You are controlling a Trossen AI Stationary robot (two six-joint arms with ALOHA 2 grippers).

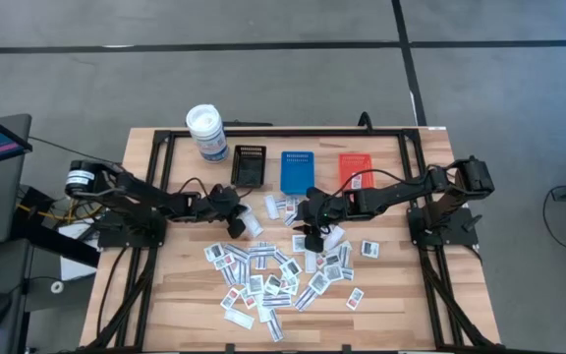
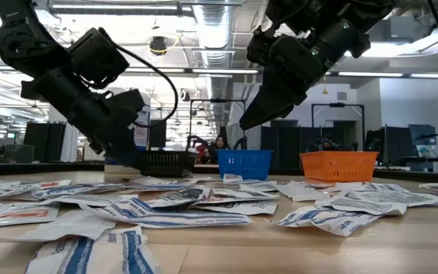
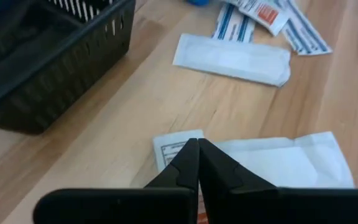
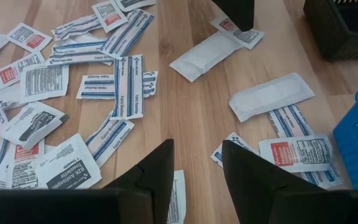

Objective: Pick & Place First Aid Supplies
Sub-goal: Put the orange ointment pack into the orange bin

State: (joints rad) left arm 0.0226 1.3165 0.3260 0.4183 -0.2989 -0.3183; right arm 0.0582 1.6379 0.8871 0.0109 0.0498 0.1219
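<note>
Many small flat white packets (image 1: 268, 275) lie scattered over the middle of the wooden table (image 1: 381, 305). My left gripper (image 1: 236, 224) is shut, with its tips down at a small printed packet (image 3: 169, 149). That packet lies beside a larger plain white packet (image 3: 284, 162), close to the black tray (image 3: 55, 68). The right wrist view also shows this gripper (image 4: 238, 18). My right gripper (image 1: 314, 239) is open and empty. It hangs clear above the packets (image 2: 253, 122), over the far right part of the heap (image 4: 197, 152). My left gripper has its shut fingertips (image 3: 188, 155) on the small printed packet, near its edge (image 3: 179, 142) beside the larger packet. The fingers come slanting down from the table's left. The packet lies flat on the table. Whether it is pinched or only touched cannot be told.
Black (image 1: 249, 165), blue (image 1: 298, 170) and orange (image 1: 355, 169) trays stand in a row at the far side. A white round canister (image 1: 205, 133) stands at the far left. A black frame (image 1: 283, 132) runs along the table's edges. People and desks show in the room behind.
</note>
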